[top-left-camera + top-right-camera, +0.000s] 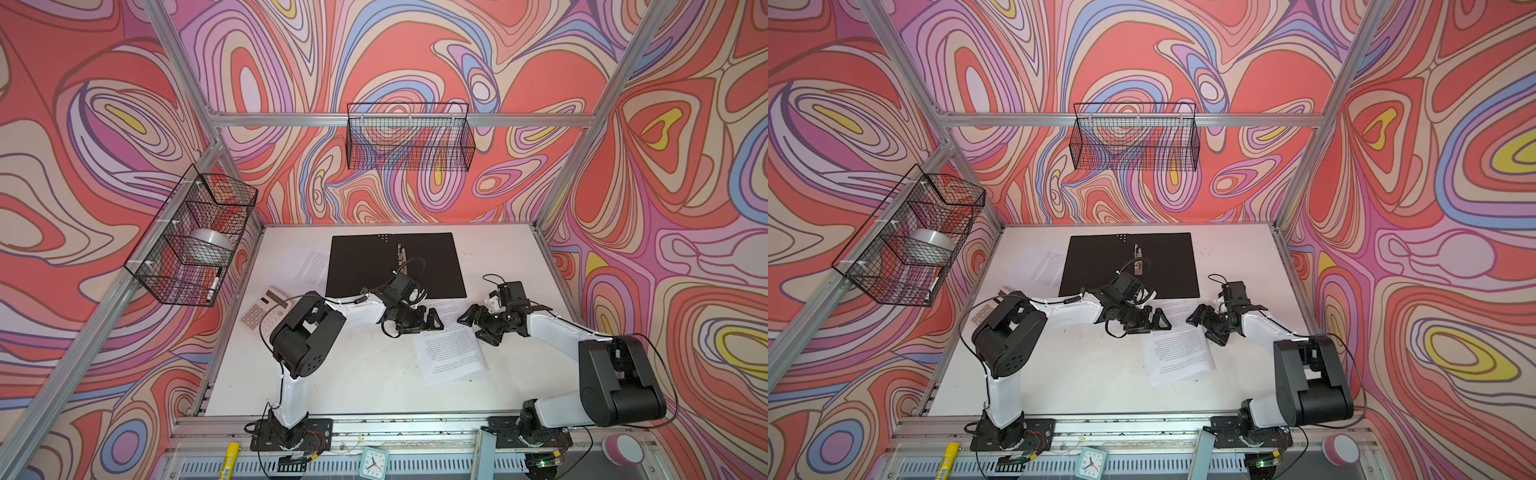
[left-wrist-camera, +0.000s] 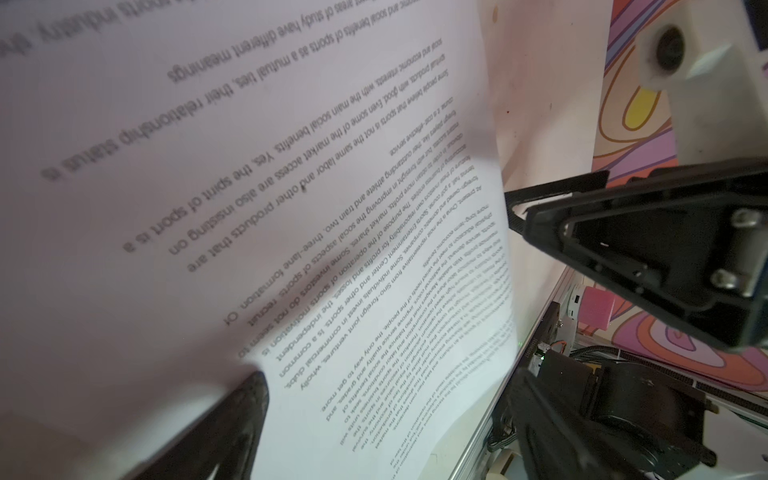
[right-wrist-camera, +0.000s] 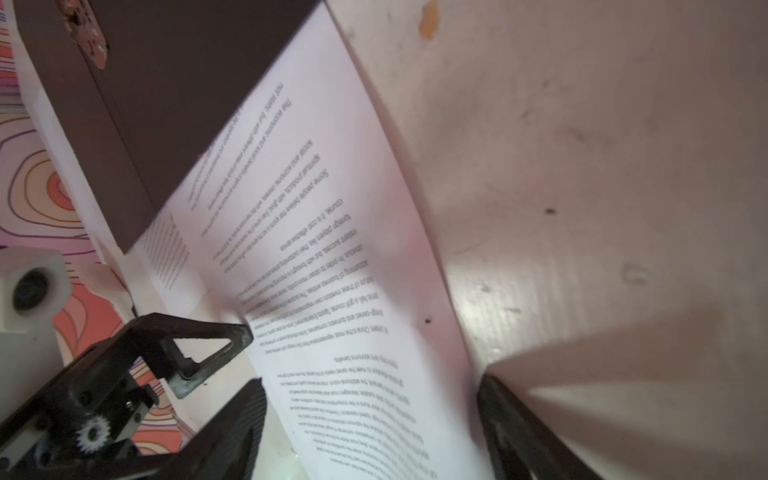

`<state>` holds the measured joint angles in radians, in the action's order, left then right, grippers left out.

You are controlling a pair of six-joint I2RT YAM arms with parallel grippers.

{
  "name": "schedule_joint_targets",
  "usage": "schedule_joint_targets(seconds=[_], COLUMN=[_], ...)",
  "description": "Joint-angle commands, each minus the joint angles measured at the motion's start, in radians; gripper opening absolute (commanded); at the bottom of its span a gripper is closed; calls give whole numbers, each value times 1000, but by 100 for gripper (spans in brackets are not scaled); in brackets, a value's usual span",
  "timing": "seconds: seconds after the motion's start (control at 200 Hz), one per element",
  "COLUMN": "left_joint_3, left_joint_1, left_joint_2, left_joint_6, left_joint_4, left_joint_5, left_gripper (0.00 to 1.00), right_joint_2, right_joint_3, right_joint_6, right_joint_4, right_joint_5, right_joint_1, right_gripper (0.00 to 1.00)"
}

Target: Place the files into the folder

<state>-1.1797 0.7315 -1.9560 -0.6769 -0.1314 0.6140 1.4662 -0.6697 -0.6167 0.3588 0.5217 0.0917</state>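
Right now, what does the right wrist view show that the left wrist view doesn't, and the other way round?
Only the right wrist view: the open folder, black inside up, with its metal clip, and the far end of the files reaching its edge. Only the left wrist view: a pink object beyond the edge of the table. Both: the printed files lying on the white table.
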Motion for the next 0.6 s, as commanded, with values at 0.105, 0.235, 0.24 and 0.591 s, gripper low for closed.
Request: schedule_joint_targets(seconds=[0.105,0.235,0.24,0.591], left_joint_3=[30,30,31,32], left_joint_1=[-1,-1,-1,-1], left_joint_2=[-87,-92,-92,-85], left_joint_6=[76,86,86,95], left_joint_4=[-190,-197,-197,-201], left_joint_5=[-121,-127,-127,-131], left_gripper=[92,92,92,92], right_joint_2=[113,153,154,265], right_joint_3=[-53,-141,-143,-262], right_joint_6=[73,132,134,152], right_joint_4=[35,58,57,16], right_joint_5=[50,94,95,107], right_joint_1=[12,12,12,-26], right_gripper=[89,90,90,88])
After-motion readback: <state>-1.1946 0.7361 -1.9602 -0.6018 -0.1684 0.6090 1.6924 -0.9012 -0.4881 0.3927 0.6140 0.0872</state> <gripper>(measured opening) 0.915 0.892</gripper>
